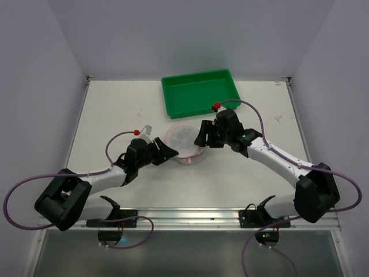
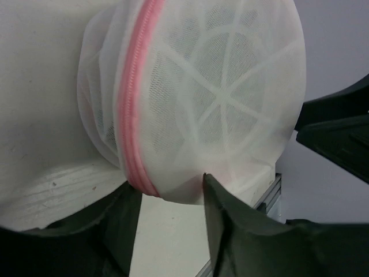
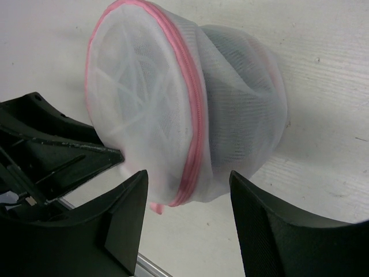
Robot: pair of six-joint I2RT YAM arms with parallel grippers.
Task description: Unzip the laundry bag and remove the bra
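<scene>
From above, the bag (image 1: 184, 141) rests mid-table (image 1: 115, 109), just in front of the green tray (image 1: 200, 92), and both arms meet at it. The left gripper (image 1: 168, 152) is at its left edge and the right gripper (image 1: 202, 137) at its right edge, nose to nose across the pouch. That overhead shot gives the layout but not the seam. The left wrist camera does: the pink zipper (image 2: 134, 109) runs as a closed band down the bag's side, with the spoked white mesh disc facing the lens to the right of it. The right wrist camera adds the other side: the disc rimmed in pink, the mesh dome bulging behind it with a grey shadow inside, too veiled to identify, and a small pink tab hanging at the bottom edge. On to the hands. The left gripper is partly open, its two dark fingers on either side of the bag's lower rim; one fingertip appears to touch the mesh edge, the other stands just off the zipper, and nothing is clamped. The right gripper is partly open as well, with the bag's rim and zipper in the gap ahead of its fingers; whether they touch cannot be told. Each wrist view also catches the opposite gripper, and in the right wrist shot the left gripper's tip sits against the disc face.
</scene>
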